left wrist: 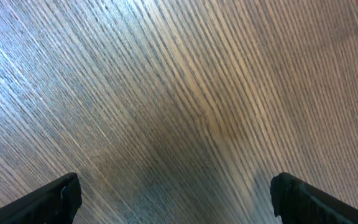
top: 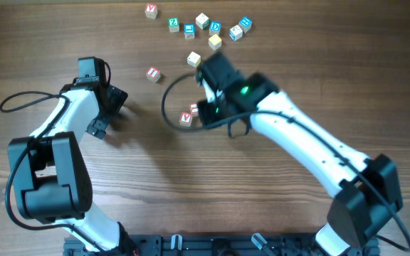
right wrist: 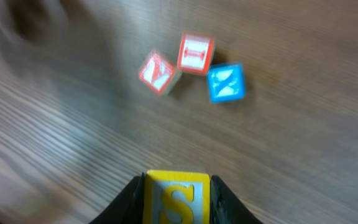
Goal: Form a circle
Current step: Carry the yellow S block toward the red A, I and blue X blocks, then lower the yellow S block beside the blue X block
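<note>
Circle (right wrist: 195, 53): begun, not closed. In the upper centre of the right wrist view, three cubes lie touching in a short arc: one red-lettered cube (right wrist: 159, 71), a second red-lettered cube (right wrist: 195, 53) and a blue-lettered cube (right wrist: 225, 83). The side of the arc toward the bottom of the frame is open.

Right gripper (right wrist: 177, 200): at the bottom centre of the same view, pinching a yellow S cube (right wrist: 176, 190) between its fingers. It sits near the arc but apart from it.

Left gripper (left wrist: 176, 199): fingers spread wide with nothing between them, over bare table (left wrist: 179, 93). In the overhead view it is left of centre, well apart from the cubes.

Loose stock, overhead view: a lone red-lettered cube (top: 153, 73) left of the arc, a plain cube (top: 193, 59) above it, and a scatter (top: 202, 20) along the top edge.

Progress, as judged: about three of five places are filled. The yellow cube is yet to be set down, and probably one more cube is needed to close the ring.
</note>
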Controlling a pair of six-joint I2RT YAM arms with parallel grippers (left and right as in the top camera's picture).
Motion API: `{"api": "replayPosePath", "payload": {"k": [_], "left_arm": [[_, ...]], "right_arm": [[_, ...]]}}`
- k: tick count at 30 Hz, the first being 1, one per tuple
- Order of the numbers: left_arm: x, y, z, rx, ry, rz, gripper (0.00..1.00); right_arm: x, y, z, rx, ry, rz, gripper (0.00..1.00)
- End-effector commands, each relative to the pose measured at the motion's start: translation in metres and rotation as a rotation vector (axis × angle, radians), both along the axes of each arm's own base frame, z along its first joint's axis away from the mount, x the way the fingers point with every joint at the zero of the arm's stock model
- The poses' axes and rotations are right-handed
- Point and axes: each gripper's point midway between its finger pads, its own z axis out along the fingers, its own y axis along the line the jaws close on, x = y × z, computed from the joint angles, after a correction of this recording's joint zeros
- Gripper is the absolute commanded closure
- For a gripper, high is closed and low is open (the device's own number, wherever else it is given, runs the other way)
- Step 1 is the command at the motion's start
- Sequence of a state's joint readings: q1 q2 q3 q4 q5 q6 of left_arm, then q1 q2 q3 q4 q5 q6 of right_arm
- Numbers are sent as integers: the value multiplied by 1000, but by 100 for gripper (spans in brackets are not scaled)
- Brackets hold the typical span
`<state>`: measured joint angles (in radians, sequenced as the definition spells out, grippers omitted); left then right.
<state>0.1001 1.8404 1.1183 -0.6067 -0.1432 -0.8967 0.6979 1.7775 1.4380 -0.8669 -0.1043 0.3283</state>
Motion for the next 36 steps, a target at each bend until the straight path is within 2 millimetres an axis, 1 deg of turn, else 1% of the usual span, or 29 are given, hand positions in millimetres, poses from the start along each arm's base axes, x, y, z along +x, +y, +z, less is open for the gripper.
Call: {"api": "replayPosePath", "payload": {"k": [1, 2, 5, 8, 12, 16, 23, 26, 32, 34, 35, 36], "left_arm": [[-4, 3, -5, 13, 18, 8, 0], [-4, 3, -5, 13, 18, 8, 0], [-4, 3, -5, 13, 18, 8, 0], [-4, 3, -5, 13, 18, 8, 0], [-4, 3, -5, 13, 18, 8, 0], [-4, 3, -5, 13, 18, 8, 0], [-4, 3, -5, 13, 18, 8, 0], [-4, 3, -5, 13, 18, 8, 0], [-4, 3, -5, 13, 18, 8, 0], [-4, 3, -5, 13, 18, 8, 0], [-4, 3, -5, 13, 18, 8, 0], [-4, 3, -5, 13, 18, 8, 0]], "right_arm": [[-22, -11, -45, -60, 62, 55, 71], [-27, -15, -61, -75, 54, 108, 71], [-29, -17, -74, -91, 12, 225, 71], [-27, -15, -76, -90, -24, 282, 71], [-19, -8, -73, -75, -73, 322, 71], [-13, -3, -70, -56, -103, 319, 72], [-9, 0, -70, -47, -116, 314, 71], [-7, 0, -81, -53, -92, 263, 68], [2, 6, -102, -45, -82, 215, 67], [5, 2, -105, -66, -82, 173, 67], [8, -3, -106, -87, -88, 143, 64], [8, -4, -106, -92, -92, 142, 63]]}}
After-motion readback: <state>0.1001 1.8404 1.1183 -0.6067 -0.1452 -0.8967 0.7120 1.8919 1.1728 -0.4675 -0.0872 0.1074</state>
